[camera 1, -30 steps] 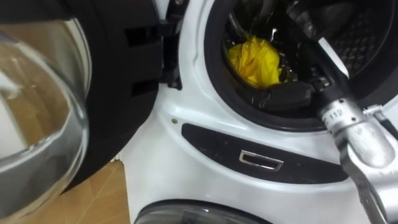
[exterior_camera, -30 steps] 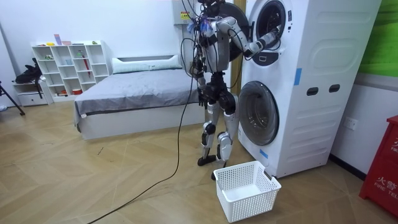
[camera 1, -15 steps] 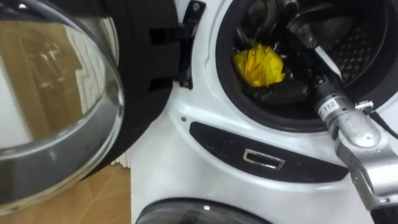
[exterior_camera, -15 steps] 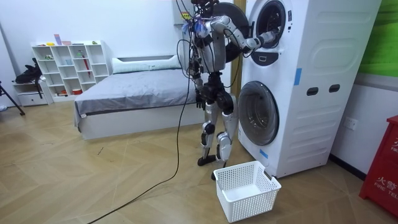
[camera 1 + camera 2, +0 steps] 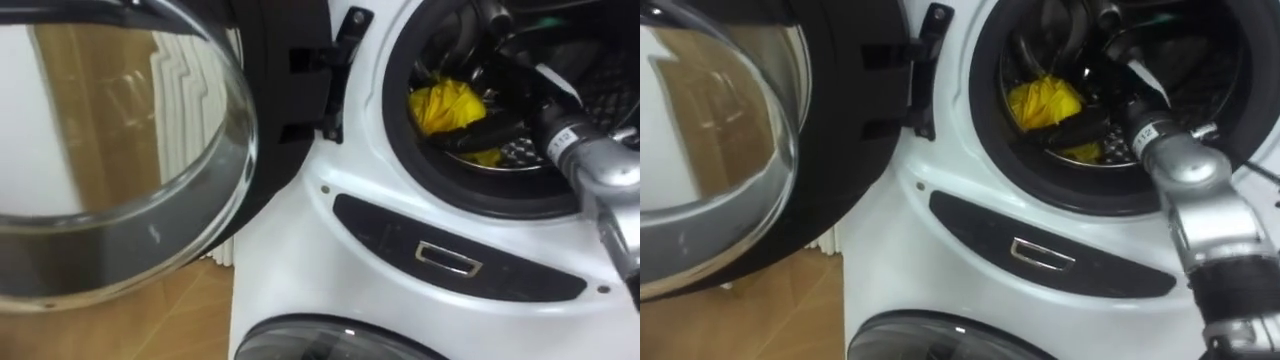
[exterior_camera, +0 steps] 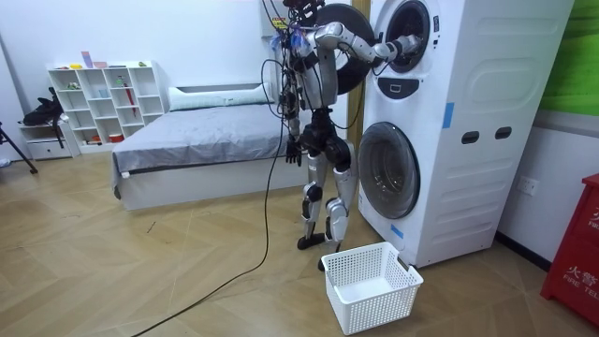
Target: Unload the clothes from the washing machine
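A bed (image 6: 201,140) with a grey cover stands on the wood floor (image 6: 140,281). A white shelf (image 6: 103,103) is on the room view's left of the bed. A white basket (image 6: 374,309) sits to its right.

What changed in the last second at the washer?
Right hand pushed deeper into the upper drum; its dark fingers now lie across the yellow cloth, where before they sat below it. Grip not clear. Cloth is in the drum as before; door open, basket on the floor, unchanged. View shift is the camera's.
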`<state>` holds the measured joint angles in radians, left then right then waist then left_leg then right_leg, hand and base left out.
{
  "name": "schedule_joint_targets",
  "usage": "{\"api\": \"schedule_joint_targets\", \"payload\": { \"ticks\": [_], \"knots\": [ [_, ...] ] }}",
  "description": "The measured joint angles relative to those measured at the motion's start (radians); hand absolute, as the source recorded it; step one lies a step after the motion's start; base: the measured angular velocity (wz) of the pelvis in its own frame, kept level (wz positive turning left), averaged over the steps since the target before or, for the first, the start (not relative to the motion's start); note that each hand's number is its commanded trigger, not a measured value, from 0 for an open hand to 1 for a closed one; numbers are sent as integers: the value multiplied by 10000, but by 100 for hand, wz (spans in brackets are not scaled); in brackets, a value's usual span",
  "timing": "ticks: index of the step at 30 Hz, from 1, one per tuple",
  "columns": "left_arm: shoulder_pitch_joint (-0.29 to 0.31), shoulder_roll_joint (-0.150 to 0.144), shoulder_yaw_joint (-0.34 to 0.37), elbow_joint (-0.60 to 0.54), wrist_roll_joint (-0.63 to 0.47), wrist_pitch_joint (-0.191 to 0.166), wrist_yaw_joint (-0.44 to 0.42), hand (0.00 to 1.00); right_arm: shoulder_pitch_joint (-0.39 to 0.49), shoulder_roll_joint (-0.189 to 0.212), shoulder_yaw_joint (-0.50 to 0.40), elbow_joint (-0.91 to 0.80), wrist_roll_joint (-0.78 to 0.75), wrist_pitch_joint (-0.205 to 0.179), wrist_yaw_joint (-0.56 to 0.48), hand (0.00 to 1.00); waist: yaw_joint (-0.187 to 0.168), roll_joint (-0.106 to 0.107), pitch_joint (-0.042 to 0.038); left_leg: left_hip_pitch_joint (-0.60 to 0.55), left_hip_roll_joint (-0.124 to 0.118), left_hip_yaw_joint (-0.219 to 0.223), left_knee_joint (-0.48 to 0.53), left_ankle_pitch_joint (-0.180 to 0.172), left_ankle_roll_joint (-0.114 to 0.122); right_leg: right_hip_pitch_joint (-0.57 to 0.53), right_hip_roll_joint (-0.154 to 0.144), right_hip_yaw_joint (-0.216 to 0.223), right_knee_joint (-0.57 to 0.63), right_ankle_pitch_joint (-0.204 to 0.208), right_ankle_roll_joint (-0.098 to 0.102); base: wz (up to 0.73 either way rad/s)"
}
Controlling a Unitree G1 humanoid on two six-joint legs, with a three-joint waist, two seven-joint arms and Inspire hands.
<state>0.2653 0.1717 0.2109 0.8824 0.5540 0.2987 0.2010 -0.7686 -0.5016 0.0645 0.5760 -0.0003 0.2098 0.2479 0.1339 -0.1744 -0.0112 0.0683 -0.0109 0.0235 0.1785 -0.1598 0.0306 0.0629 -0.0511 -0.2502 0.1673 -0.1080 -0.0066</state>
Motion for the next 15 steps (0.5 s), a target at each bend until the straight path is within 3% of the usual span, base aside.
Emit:
{"api": "schedule_joint_targets", "payload": {
  "ticks": [1,4,9,15],
  "knots": [
    [-97,31,-14,2,-6,-3,0,0,-56,-5,5,41,-81,-13,243,100,8,-25,62,117,4,-1,-55,-6,-10,109,10,1,-9,-32,-2,0],
    [-400,131,-21,12,-165,-3,1,0,-231,-30,9,258,-75,10,914,100,51,-136,130,209,29,15,-108,-27,-42,176,29,-17,-69,-86,-14,-1],
    [-768,210,-250,112,-161,15,1,0,-246,-45,218,206,-79,19,1902,100,135,-153,139,295,113,211,-134,-101,-132,215,97,46,-151,-77,-45,-12],
    [-934,412,-762,250,-170,15,1,0,-280,-177,232,183,-1052,296,1634,100,506,-173,136,247,194,272,-135,-111,-156,37,219,223,-150,-64,-118,-5]
  ]
}}
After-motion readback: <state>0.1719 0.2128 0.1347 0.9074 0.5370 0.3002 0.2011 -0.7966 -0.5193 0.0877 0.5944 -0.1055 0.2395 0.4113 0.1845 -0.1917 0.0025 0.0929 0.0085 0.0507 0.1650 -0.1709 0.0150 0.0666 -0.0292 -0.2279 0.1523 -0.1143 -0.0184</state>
